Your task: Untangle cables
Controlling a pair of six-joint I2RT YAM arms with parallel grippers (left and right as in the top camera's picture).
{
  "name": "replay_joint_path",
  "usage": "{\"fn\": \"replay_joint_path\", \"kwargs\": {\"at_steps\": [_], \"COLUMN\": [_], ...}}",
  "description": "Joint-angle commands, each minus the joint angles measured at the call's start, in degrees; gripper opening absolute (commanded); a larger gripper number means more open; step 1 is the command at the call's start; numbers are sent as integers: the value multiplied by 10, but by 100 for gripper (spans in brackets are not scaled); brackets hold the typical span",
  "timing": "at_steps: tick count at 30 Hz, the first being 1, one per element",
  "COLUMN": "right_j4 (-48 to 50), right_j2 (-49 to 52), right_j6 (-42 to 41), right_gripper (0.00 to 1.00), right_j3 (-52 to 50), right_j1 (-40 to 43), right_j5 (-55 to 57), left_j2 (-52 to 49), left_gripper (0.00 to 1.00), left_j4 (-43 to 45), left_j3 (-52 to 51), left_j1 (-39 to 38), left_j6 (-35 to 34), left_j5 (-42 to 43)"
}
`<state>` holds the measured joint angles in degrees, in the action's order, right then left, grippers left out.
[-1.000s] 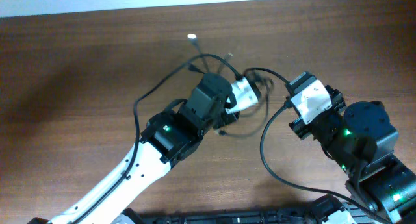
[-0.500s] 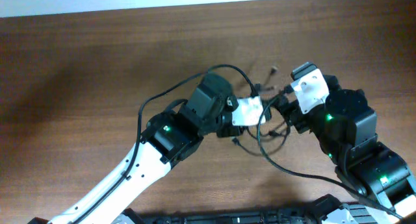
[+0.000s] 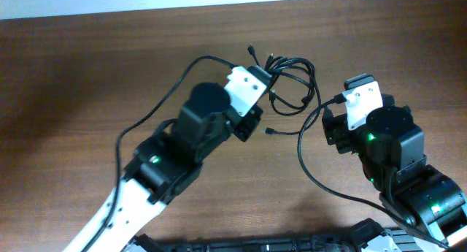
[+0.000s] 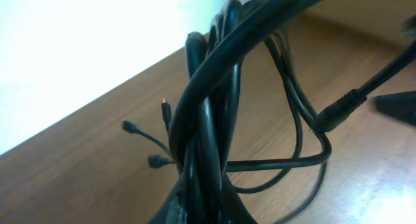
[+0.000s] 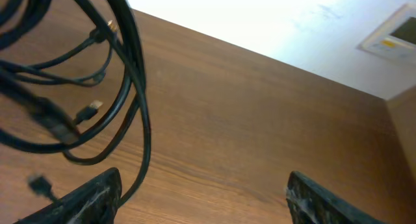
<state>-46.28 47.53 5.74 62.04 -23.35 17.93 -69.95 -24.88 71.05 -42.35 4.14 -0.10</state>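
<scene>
The left gripper [image 4: 201, 210] is clamping the bunched cables [image 3: 295, 80] at the far middle of the table [image 3: 87, 84], their loops spilling rightward. The right gripper [image 5: 205, 185] is gaping wide and empty just right of them.

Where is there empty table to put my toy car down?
The big bare stretch of table left of the left arm, and the far right corner beyond the right arm. It is crowded in the middle, around the cables.
</scene>
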Motion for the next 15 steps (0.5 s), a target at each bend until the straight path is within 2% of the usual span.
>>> {"fn": "replay_joint_path", "kwargs": {"at_steps": [1,3,6,9,13,15], "right_j4": [15,32,55,78,73,49], "right_j2": [-1,-1,-1,-1,32,69], "right_j6": [-6,0,0,0,-3,-32], "right_gripper": [84,86,95,95,95,95], "right_j3": [8,8,8,8,8,8], "right_j1": [-2,-2,-2,-2,-2,-2], "right_j5": [-59,-129,-191,-191,-60,30], "left_j2": [50,57,56,56,57,61], "left_gripper": [0,0,0,0,0,0], "left_j4": [-5,-7,-14,-14,-12,-9], "left_j3": [11,11,11,11,11,11], "left_j1": [39,78,96,96,96,103], "left_j6": [38,71,88,118,147,148], "left_j5": [124,256,269,320,424,417]}}
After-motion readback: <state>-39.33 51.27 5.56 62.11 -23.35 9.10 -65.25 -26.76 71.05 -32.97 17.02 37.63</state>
